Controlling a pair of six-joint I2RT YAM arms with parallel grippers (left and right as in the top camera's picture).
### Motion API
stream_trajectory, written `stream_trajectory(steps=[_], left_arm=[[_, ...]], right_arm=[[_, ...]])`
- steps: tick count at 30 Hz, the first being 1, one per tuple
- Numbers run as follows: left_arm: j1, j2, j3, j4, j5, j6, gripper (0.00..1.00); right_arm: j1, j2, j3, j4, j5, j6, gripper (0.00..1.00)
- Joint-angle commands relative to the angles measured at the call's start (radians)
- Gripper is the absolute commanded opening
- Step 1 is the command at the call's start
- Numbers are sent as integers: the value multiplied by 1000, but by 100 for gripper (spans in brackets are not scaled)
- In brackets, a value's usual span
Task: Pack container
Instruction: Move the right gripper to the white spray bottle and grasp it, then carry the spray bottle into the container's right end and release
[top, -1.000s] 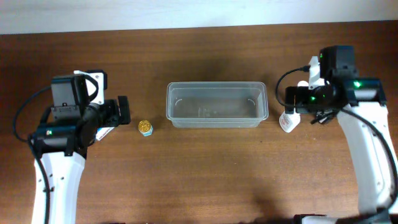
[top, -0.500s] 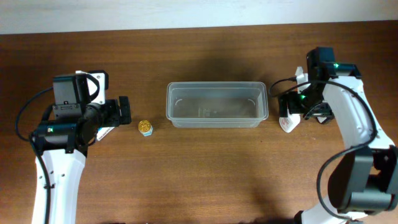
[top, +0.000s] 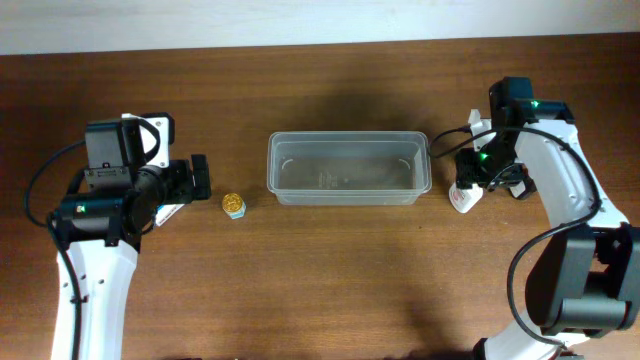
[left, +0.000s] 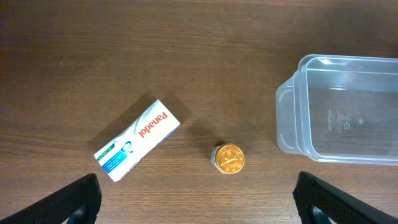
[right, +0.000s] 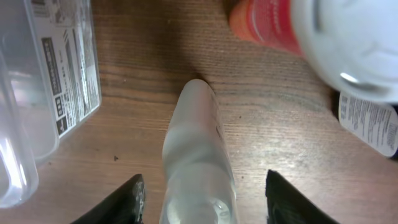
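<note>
Expect the container (top: 348, 168) to be light, flexible and slippery, so take it by its rim; left gripper (left: 199, 205) and right gripper (right: 205, 202) jaws stand apart.

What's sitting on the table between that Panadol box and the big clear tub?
A small gold-lidded jar stands on bare wood between the Panadol box and the clear tub, touching neither. The left wrist view shows it best.

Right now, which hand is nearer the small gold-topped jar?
Left. The left hand is well above the jar, on the side away from the container. The right hand is off the container's opposite end.
</note>
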Motion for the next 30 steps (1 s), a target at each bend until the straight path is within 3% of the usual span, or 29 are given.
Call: stream_trajectory(steps=[1, 14, 18, 30], left_arm=[[-4, 2, 19, 3, 15, -6, 99], [-4, 2, 19, 3, 14, -6, 99], [-4, 2, 19, 3, 14, -6, 99], [-4, 2, 19, 3, 14, -6, 99]], right_arm=[[-5, 9, 20, 6, -5, -3, 50], [-5, 9, 21, 5, -6, -2, 34], [-3, 7, 21, -3, -6, -2, 24], [9, -147, 74, -72, -59, -2, 24]])
